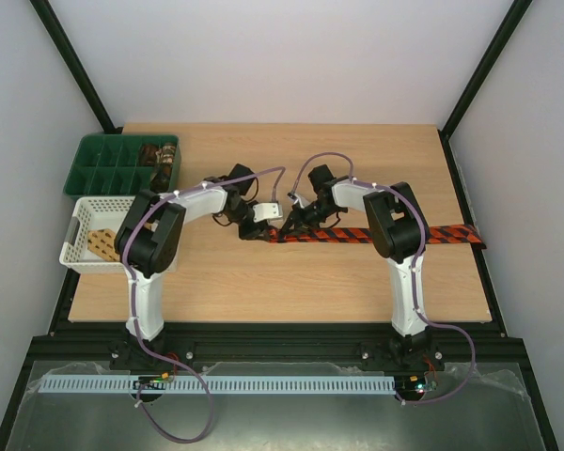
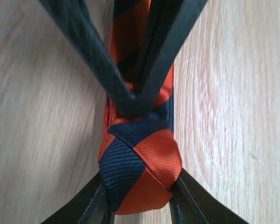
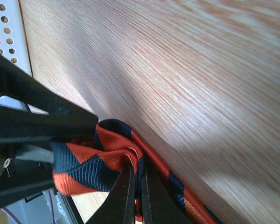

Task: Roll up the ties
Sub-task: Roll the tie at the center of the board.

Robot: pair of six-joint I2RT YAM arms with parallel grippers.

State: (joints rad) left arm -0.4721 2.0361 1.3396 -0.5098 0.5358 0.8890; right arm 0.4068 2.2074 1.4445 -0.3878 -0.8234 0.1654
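The red-and-black striped tie (image 1: 395, 235) lies flat across the table from the middle to the right edge. Its left end is folded into a small roll (image 2: 140, 158). My left gripper (image 1: 258, 225) is shut on that roll, a finger on each side (image 2: 140, 203). My right gripper (image 1: 296, 221) meets it from the right, its fingers nearly together and pinching a fold of the tie (image 3: 137, 186) just behind the roll (image 3: 98, 158). In the left wrist view the right fingers (image 2: 151, 84) come down in a V onto the tie.
A green compartment tray (image 1: 103, 174) stands at the back left with rolled brown ties (image 1: 160, 153) in several compartments. A white lattice basket (image 1: 80, 254) at the left edge holds a tan patterned tie (image 1: 101, 242). The striped tie's wide end (image 1: 465, 232) overhangs the right edge.
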